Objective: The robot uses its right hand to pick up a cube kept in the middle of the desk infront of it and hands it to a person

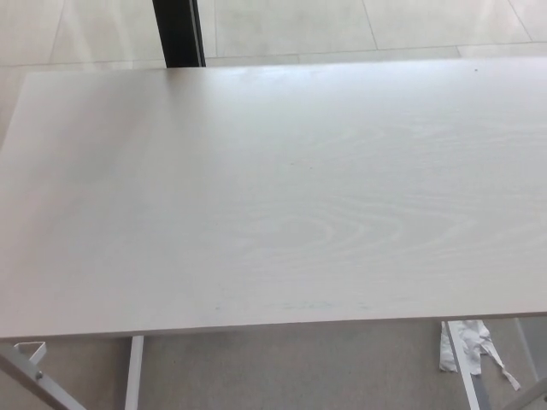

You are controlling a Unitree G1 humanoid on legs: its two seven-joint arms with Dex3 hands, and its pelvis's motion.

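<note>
We see a pale wood-grain table (pixel 273 188) filling most of the view; its white metal legs (pixel 134 372) stand on the grey floor (pixel 291 367) below its near edge.

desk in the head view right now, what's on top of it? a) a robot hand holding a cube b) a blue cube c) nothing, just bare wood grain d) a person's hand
c: the desk shows only pale wood grain, with no cube or hand anywhere in view.

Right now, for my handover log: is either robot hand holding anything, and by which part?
Cannot be told: neither robot hand is in view, only the desk.
</note>
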